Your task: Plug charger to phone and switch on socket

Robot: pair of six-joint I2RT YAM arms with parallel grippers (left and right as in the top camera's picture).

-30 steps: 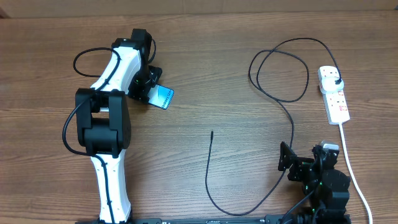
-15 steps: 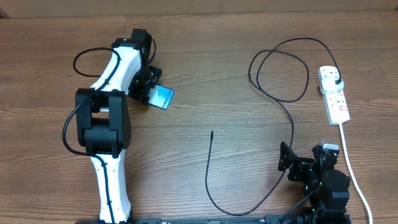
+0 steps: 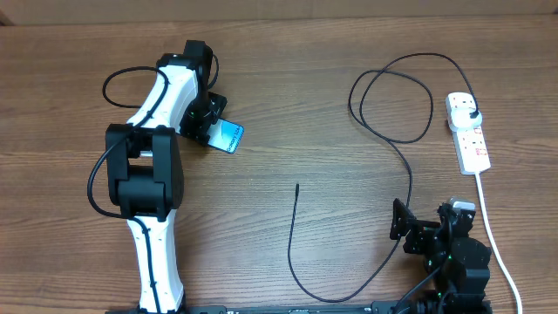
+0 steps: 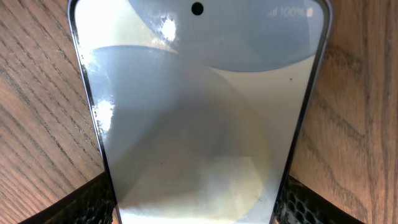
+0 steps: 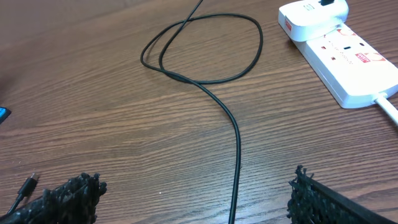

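No shift since before: phone [image 3: 229,136], charger [image 3: 410,183], socket [image 3: 471,139] on brown wood-grain table [image 3: 288,105].

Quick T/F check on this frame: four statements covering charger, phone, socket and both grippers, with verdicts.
1. The charger has its plug seated in the socket. True.
2. The connector tip is inserted in the phone. False: the tip lies loose on the table, well apart from the phone.
3. The phone sits between the fingers of the left gripper. True.
4. The right gripper is clamped on the charger. False: its jaws stand wide open and the cable simply lies on the table.
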